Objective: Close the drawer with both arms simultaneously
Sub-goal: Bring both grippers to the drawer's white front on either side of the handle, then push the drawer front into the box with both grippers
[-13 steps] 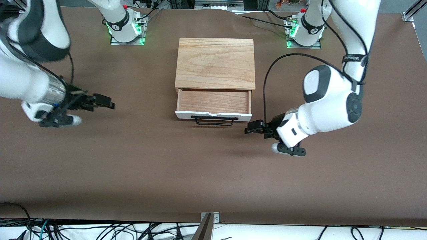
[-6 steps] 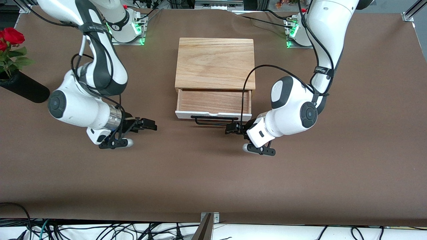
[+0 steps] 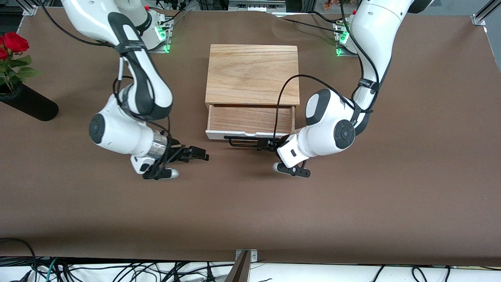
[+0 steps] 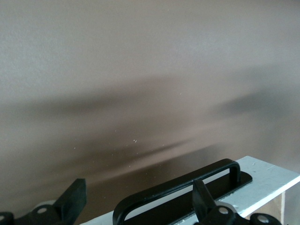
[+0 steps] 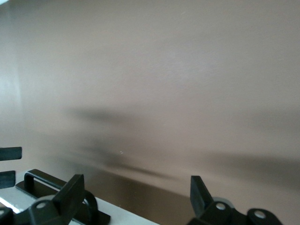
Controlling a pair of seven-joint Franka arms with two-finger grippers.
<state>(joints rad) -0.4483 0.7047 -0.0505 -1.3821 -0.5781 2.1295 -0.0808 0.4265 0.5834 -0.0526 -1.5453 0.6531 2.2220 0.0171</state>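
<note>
The drawer [image 3: 250, 119] stands pulled out of its light-oak box [image 3: 252, 74], showing its reddish-brown inside, white front panel [image 3: 213, 135] and black bar handle [image 3: 240, 143]. My left gripper [image 3: 261, 144] is open, low in front of the panel at the handle's end toward the left arm. In the left wrist view the open left gripper [image 4: 138, 199] has the handle [image 4: 173, 187] and panel [image 4: 269, 180] between its fingers [image 4: 202, 199]. My right gripper [image 3: 203, 154] is open over the table, just off the panel's corner toward the right arm. In the right wrist view the right gripper [image 5: 133, 194] faces the handle [image 5: 40, 179] and panel [image 5: 131, 218].
A black vase [image 3: 29, 105] with red roses [image 3: 13, 42] lies at the right arm's end of the brown table [image 3: 250, 211]. Both arm bases [image 3: 146, 33] stand at the table's edge farthest from the front camera. Cables hang along the table's near edge.
Both arms have swung inward toward the drawer's front, the left gripper reaching the handle's end and the right gripper nearing the panel's corner. The drawer has not moved.
</note>
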